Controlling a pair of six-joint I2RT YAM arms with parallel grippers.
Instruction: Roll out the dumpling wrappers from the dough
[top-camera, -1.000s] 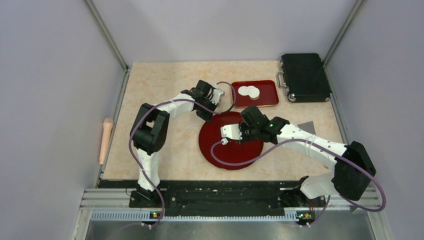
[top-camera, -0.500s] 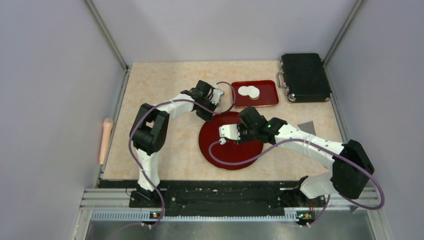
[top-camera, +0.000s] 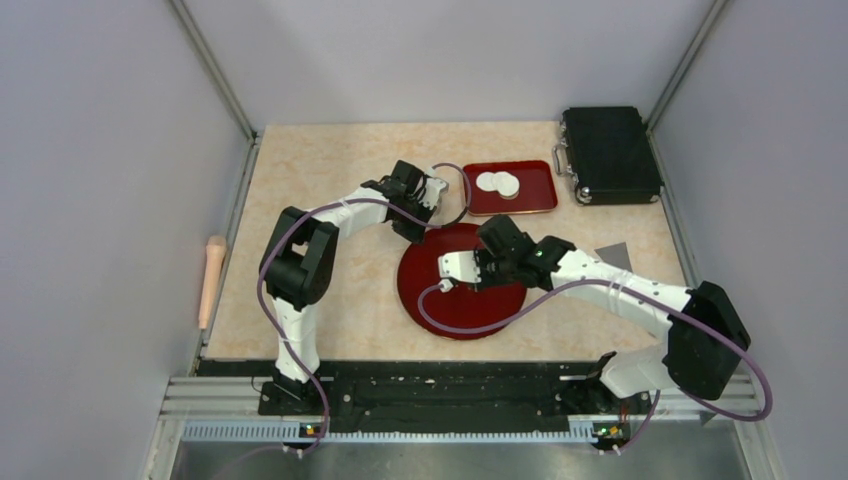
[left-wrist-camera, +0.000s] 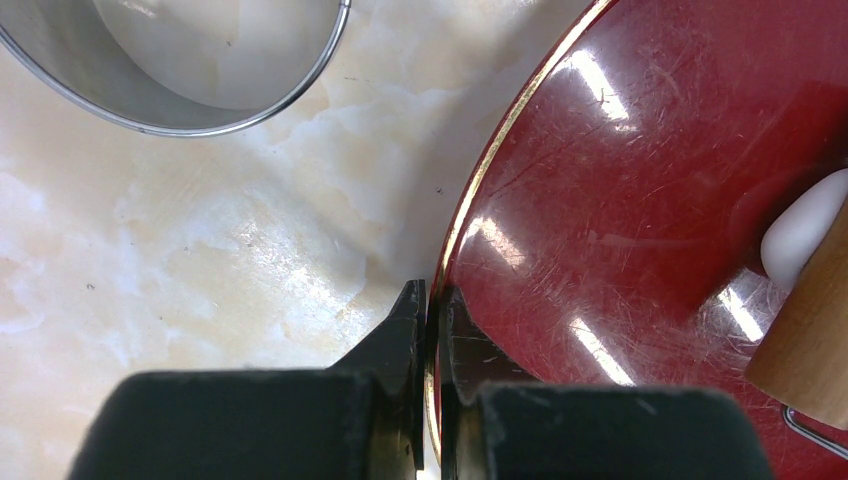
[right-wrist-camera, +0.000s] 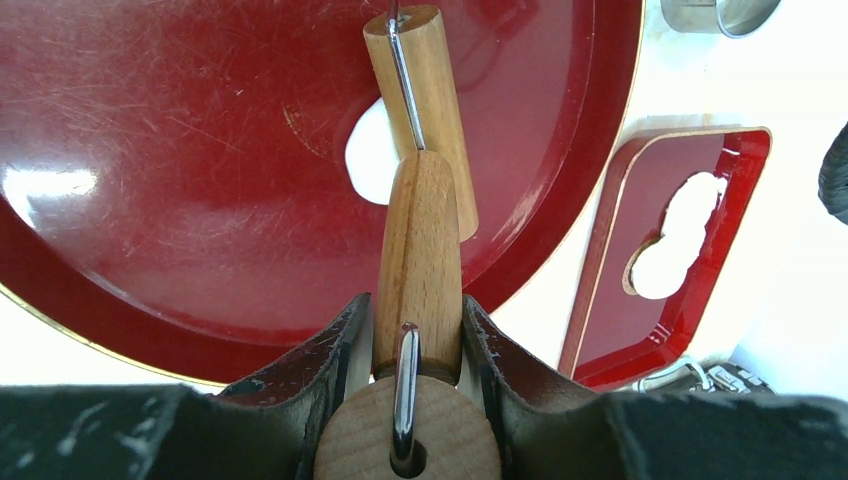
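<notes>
My right hand was pinching the handle of the wooden roller, one finger on each side. The left hand was pressed together on the rim of the round red plate, steadying it on the side facing the surface's far left corner.

The dough, a small white lump, lay near the middle of the plate, directly ahead of the right hand. It was under the roller's barrel, with white showing along one side. In the right wrist view the barrel's long axis ran almost in line with the handle, away from the hand and toward the left edge. By my reckoning any stroke would therefore have had to travel across that axis. The right hand was much the nearer to the lump, while the left sat out at the rim.

A metal ring stood on the surface just beyond the plate, near the left hand. At least three finished dumpling wrappers overlapped in the red tray toward the far edge. A black case occupied the far right corner.

Against the view a second earlier, the right arm had edged slightly toward the left edge, carrying the roller with it. The left arm had not moved, and neither grip had changed.
</notes>
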